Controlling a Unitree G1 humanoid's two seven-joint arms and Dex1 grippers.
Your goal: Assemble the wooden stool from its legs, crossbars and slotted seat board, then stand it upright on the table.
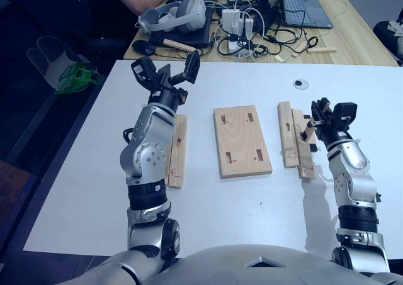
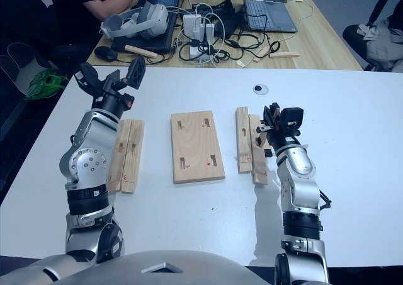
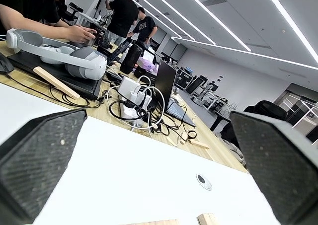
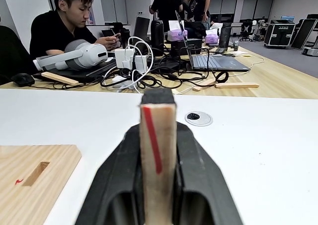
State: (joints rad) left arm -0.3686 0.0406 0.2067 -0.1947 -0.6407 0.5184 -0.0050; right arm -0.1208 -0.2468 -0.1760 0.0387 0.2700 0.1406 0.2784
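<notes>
Inspecting outward, we find bare table [image 1: 252, 209] before the flat slotted seat board [image 1: 242, 140]. Right of the board, the right gripper [image 1: 313, 125] clamps a crossbar [image 4: 158, 150] above two wooden pieces [image 1: 289, 137]. Farther left, the left gripper [image 1: 167, 69] gapes wide.

Left black two-finger gripper [image 1: 167, 70]: raised, fingers spread wide.
Right black two-finger gripper [image 1: 315, 121]: clamped around pale red-striped wooden bar [image 4: 158, 150].

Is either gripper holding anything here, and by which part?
The right gripper pinches a wooden bar across its two side faces, with one end poking out beyond it. The left gripper is open and empty.
</notes>
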